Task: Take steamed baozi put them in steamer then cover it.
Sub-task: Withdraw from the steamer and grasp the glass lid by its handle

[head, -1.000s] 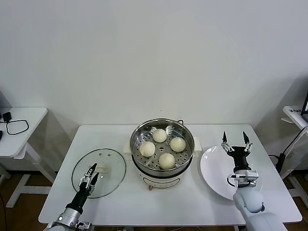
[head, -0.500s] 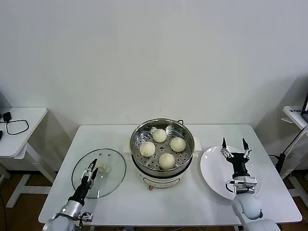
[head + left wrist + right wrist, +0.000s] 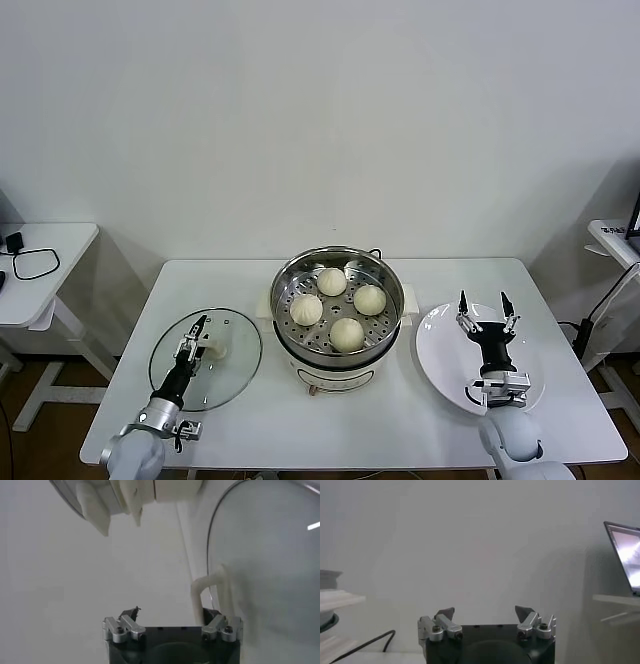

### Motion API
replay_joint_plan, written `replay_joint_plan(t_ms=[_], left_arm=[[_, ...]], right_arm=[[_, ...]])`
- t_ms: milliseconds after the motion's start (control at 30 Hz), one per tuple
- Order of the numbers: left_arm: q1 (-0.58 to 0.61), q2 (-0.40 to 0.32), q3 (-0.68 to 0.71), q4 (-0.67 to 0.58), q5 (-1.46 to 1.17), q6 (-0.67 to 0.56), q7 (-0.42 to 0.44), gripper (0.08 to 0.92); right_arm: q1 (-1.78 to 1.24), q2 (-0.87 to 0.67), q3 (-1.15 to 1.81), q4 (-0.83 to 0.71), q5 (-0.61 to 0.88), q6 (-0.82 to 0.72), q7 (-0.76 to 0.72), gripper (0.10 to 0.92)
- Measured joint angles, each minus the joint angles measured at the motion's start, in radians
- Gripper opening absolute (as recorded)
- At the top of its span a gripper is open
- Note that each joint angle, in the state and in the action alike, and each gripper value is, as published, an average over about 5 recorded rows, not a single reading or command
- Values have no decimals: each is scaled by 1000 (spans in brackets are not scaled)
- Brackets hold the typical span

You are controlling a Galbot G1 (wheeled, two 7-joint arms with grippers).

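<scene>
Several cream-white baozi point(image 3: 347, 333) sit on the perforated tray inside the steel steamer point(image 3: 385, 275) at mid-table. The clear glass cover point(image 3: 230, 375) lies flat on the table to the steamer's left, white handle point(image 3: 214, 350) up. My left gripper point(image 3: 195, 336) is open low over the cover, right beside the handle. In the left wrist view the handle point(image 3: 204, 590) stands just ahead of one finger of the open left gripper point(image 3: 172, 614), with the cover point(image 3: 270, 555) beyond. My right gripper point(image 3: 484, 309) points forward, open and empty, over the white plate point(image 3: 445, 372); it shows again as the right gripper point(image 3: 485, 613).
A white side table point(image 3: 40, 270) with a black cable stands at far left. Another table edge point(image 3: 615, 240) is at far right, where the right wrist view shows a laptop point(image 3: 625, 550). The steamer's white base point(image 3: 150, 490) shows in the left wrist view.
My left gripper has moved forward over the cover toward its handle. The right gripper has sunk a little and drawn back over the plate.
</scene>
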Motion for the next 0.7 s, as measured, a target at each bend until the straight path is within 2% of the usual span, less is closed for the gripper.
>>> replay_joint_plan(t_ms=[133, 700], left_arm=[[-17, 1, 2, 23, -4, -1, 4, 777], [-22, 9, 4, 56, -64, -13, 23, 290]], right_arm=[[-1, 1, 1, 3, -5, 0, 1, 823], [2, 10, -5, 9, -25, 0, 3, 823]])
